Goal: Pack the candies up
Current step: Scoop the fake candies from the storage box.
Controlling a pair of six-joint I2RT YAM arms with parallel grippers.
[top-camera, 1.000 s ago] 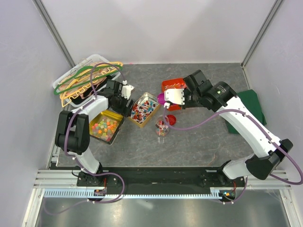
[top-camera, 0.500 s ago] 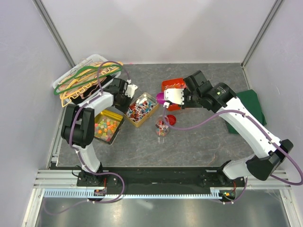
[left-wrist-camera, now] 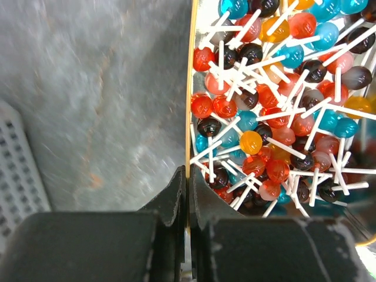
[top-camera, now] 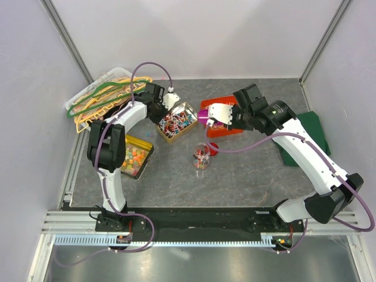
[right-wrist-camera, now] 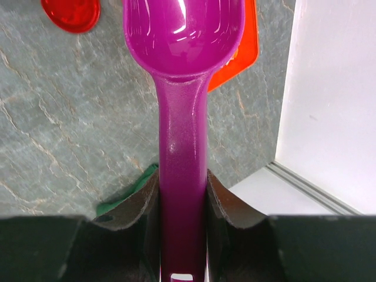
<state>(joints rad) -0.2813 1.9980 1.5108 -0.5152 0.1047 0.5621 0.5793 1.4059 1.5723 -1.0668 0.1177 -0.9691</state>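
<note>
The candies [left-wrist-camera: 264, 117] in the left wrist view are red, blue, orange and dark balls on white sticks, filling a gold-rimmed tin [left-wrist-camera: 191, 88]. My left gripper [left-wrist-camera: 188, 176] is shut on that tin's rim. From above, this tin [top-camera: 189, 108] sits at the back left with the left gripper [top-camera: 160, 111] at its left edge. Pastel candies [top-camera: 134, 157] fill a second tin nearer the front. A clear cup [top-camera: 202, 158] holds a few candies. My right gripper [right-wrist-camera: 182, 182] is shut on the handle of a purple scoop [right-wrist-camera: 182, 41], whose bowl is empty; the right gripper [top-camera: 214, 119] hangs right of the first tin.
A round red lid [top-camera: 212, 148] lies beside the cup. An orange-red tray [top-camera: 226, 129] sits under the scoop. A white basket with coloured hangers [top-camera: 106, 94] stands at the back left. A green cloth [top-camera: 308, 135] lies at the right, near the wall.
My left gripper went from open to shut on the tin's rim, and the tin has slid toward the back. The right arm with the scoop shifted slightly back.
</note>
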